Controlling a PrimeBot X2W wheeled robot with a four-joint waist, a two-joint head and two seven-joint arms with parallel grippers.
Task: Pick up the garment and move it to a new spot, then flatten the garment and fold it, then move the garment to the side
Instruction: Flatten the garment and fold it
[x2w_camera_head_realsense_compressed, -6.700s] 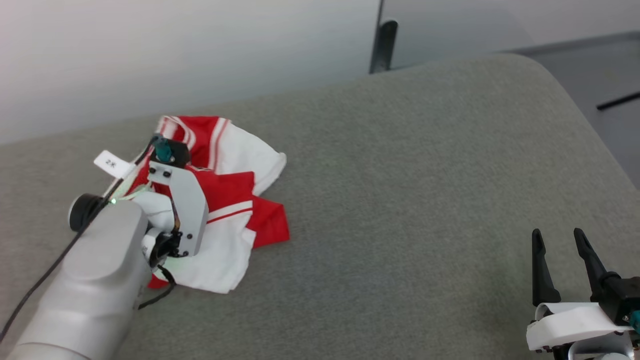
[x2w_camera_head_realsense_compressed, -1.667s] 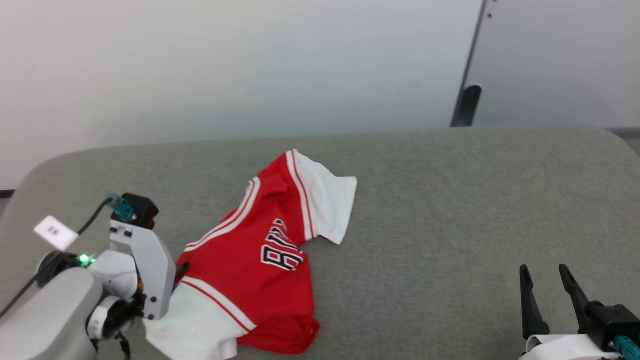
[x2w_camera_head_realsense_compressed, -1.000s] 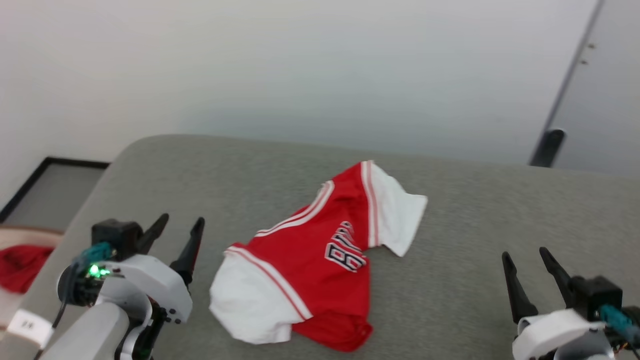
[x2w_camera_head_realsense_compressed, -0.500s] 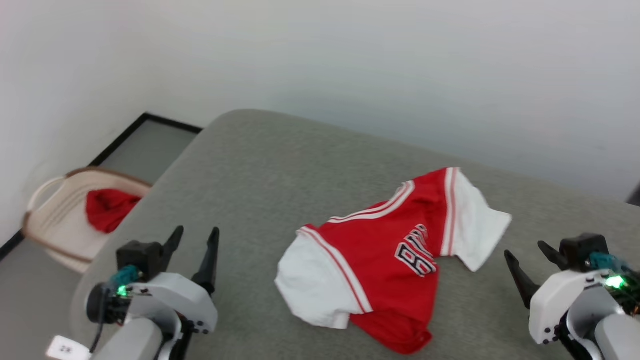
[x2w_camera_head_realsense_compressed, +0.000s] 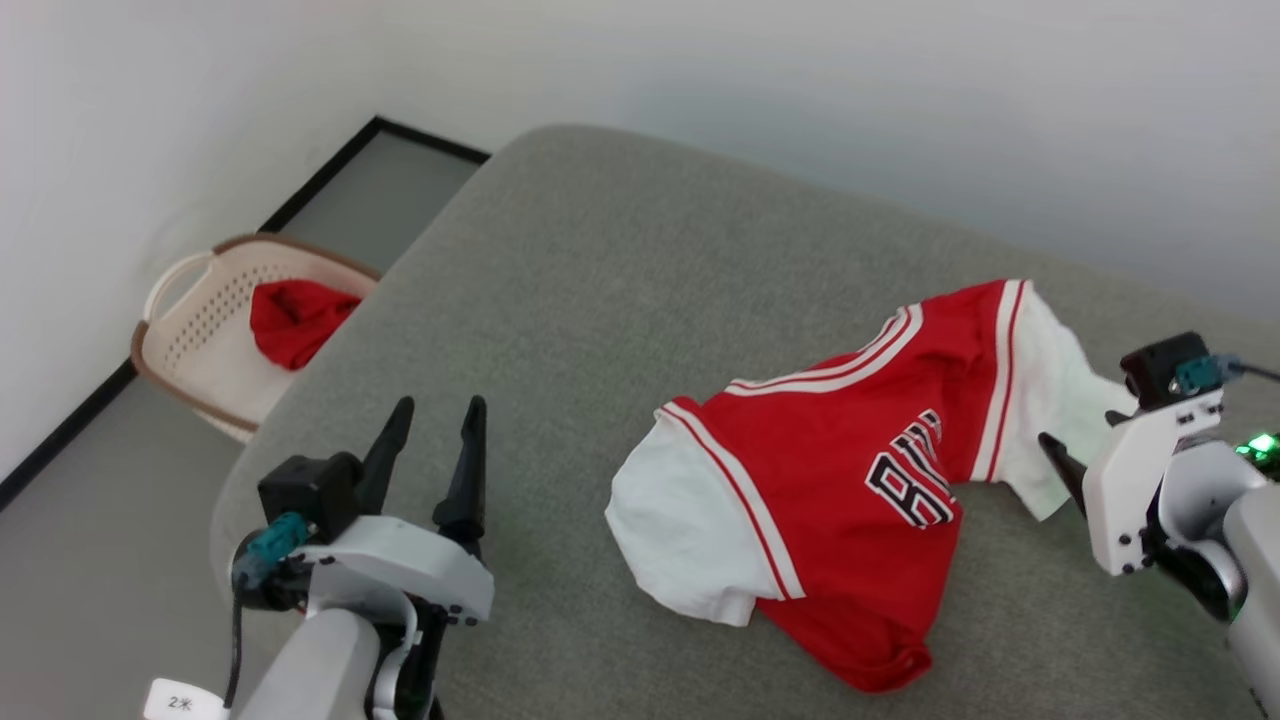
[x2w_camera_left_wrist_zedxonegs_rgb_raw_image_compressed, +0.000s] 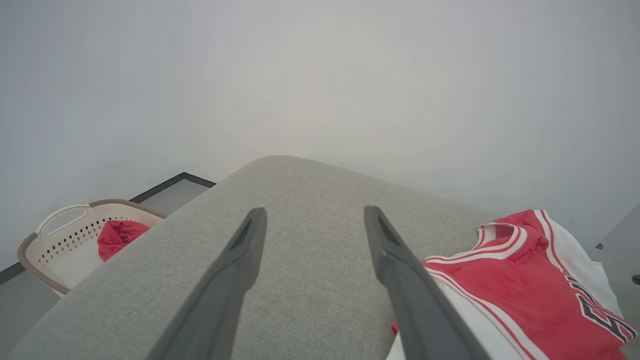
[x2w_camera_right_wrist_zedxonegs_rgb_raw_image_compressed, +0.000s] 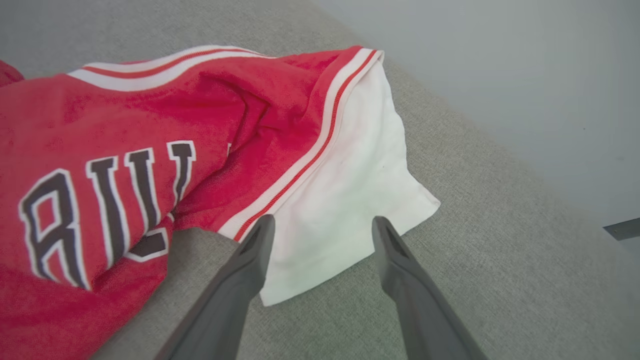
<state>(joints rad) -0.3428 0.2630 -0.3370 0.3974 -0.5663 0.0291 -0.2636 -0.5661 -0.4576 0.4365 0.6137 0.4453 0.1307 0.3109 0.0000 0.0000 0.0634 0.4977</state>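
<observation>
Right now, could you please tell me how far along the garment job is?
Done so far, apparently: the garment lies loose on the grey cushion, partly spread. In hand: the open right end effector is poised at its white sleeve; the left end effector hovers open, apart. Left: smoothing the creased lettering and bunched hem, folding, moving it aside.

The right gripper (x2w_camera_right_wrist_zedxonegs_rgb_raw_image_compressed: 322, 222) hangs with its two dark fingers spread wide, their tips over the white sleeve (x2w_camera_right_wrist_zedxonegs_rgb_raw_image_compressed: 350, 190) of the garment (x2w_camera_right_wrist_zedxonegs_rgb_raw_image_compressed: 150, 130). The garment lies rumpled on the grey cushion (x2w_camera_right_wrist_zedxonegs_rgb_raw_image_compressed: 500, 260), its red body to the left with black, white-edged letters creased by a fold. A pale wall (x2w_camera_right_wrist_zedxonegs_rgb_raw_image_compressed: 500, 75) stands beyond the cushion.
</observation>
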